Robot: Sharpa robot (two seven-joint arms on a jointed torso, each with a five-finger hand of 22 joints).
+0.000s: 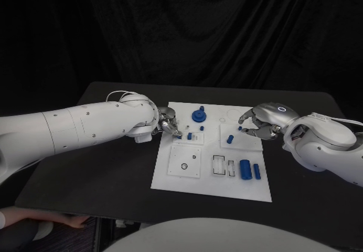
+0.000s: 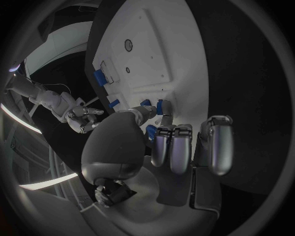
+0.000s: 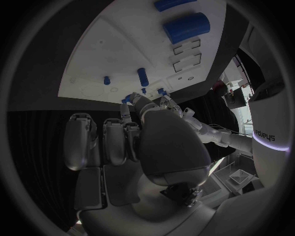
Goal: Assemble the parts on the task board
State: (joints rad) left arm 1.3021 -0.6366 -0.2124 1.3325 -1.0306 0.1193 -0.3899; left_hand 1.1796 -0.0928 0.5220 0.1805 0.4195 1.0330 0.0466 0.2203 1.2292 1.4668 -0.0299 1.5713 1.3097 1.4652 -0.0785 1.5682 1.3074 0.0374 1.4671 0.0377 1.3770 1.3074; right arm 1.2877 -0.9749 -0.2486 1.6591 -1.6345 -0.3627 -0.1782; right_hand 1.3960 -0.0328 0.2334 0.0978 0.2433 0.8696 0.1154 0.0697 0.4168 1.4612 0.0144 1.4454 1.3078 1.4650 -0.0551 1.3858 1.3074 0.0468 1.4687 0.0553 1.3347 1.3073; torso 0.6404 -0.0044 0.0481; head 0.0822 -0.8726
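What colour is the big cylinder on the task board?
Blue cylinder; the right wrist view shows it best.

- In the head view, the left hand sits at the task board's left edge, in plain sight beyond its own white arm, but too small for its grasp to be made out.
- In the left wrist view, the left hand's fingertips meet a small blue part; whether it is pinched or merely touched is unclear.
- The right hand curls over the board's right edge, hiding anything beneath its palm.
- In the right wrist view, the big blue cylinder is sharp, while another blue piece is cut off by the circle's rim.
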